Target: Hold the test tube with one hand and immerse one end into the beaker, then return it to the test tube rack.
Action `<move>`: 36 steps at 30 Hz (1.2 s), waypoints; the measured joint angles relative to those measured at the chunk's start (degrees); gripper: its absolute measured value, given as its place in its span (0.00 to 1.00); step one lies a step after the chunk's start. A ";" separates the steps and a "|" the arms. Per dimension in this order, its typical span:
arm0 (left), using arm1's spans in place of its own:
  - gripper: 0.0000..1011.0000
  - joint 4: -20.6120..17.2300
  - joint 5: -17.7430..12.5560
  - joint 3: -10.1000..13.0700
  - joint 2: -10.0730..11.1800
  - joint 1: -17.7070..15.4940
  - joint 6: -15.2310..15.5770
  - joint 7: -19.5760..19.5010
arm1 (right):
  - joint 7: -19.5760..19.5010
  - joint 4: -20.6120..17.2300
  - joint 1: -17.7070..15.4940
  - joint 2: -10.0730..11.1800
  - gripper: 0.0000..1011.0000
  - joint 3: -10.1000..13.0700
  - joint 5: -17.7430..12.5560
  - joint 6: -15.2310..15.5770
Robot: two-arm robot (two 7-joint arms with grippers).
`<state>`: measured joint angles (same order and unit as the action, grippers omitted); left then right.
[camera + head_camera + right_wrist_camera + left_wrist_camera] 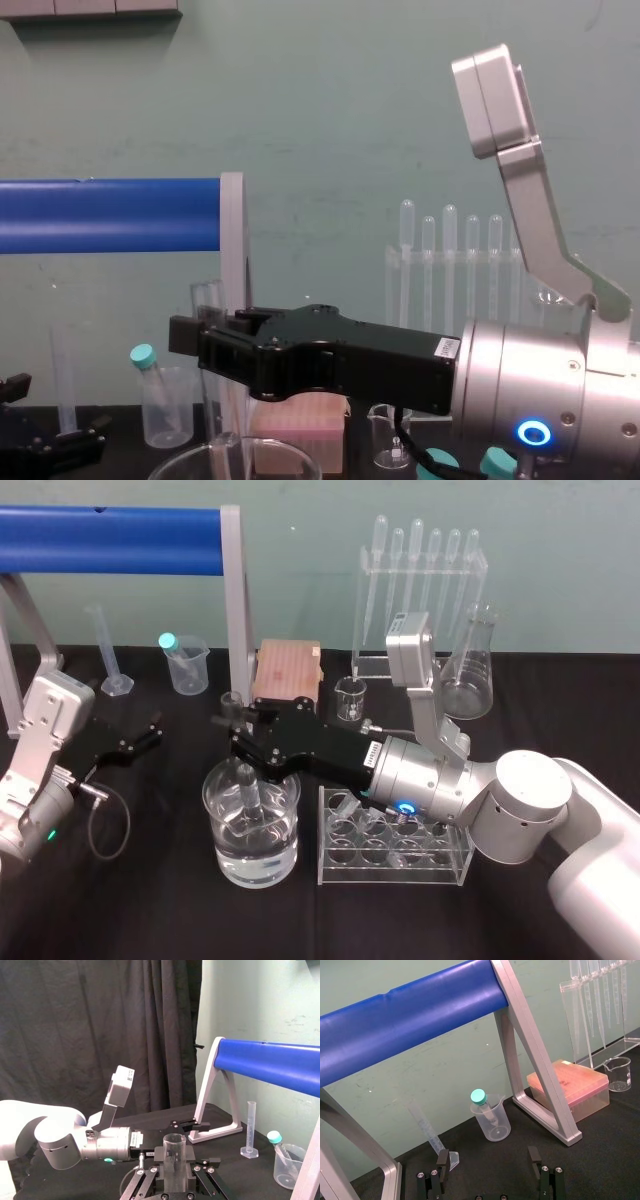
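Nearest to you, on the black table point(150, 910), stands the wide beaker point(210, 825) with water in it. Just beside it, on its right, is the clear test tube rack point(395, 870).

Over the beaker your right gripper point(240, 742) reaches in from the right side, and its long black body lies about level above the table. Its two fingers are closed on the test tube point(248, 790) and grip it at the upper part, so the open mouth stands a little above them. The tube is almost upright. Its lower end is down inside the beaker, below the rim. You cannot tell whether the tip is under the water.

To the left, well apart from the beaker, your left gripper point(488, 1160) is low over the table. Its fingers are wide apart and there is nothing between them.

Farther back on the left you see a measuring cylinder point(105, 650). Next to it is a plastic beaker point(187, 668) with a teal-capped tube point(167, 640) leaning inside. Beside these, the grey leg point(237, 600) of a frame goes up to a thick blue bar point(110, 527).

Behind your right gripper are a pink box point(288, 670) and a small glass beaker point(350, 700). Last, close to the green wall, stand a flask point(470, 675) and a clear stand with a row of droppers point(415, 560).
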<state>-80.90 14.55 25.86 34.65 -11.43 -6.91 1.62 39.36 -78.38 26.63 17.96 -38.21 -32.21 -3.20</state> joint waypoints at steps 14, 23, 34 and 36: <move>0.99 0.00 0.00 0.00 0.00 0.00 0.00 0.00 | 0.00 0.00 0.00 0.00 0.23 0.00 0.00 0.00; 0.99 0.00 0.00 0.00 0.00 0.00 0.00 0.00 | 0.00 0.00 0.00 0.00 0.23 0.00 0.00 0.00; 0.99 0.00 0.00 0.00 -0.01 0.00 0.00 0.00 | 0.00 0.00 0.00 0.00 0.23 0.00 0.00 0.00; 0.99 0.00 0.00 0.00 0.00 0.00 0.00 0.00 | 0.00 0.00 0.00 0.00 0.23 0.00 0.00 0.00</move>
<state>-80.90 14.55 25.86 34.65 -11.43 -6.91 1.62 39.36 -78.38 26.63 17.97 -38.21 -32.21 -3.20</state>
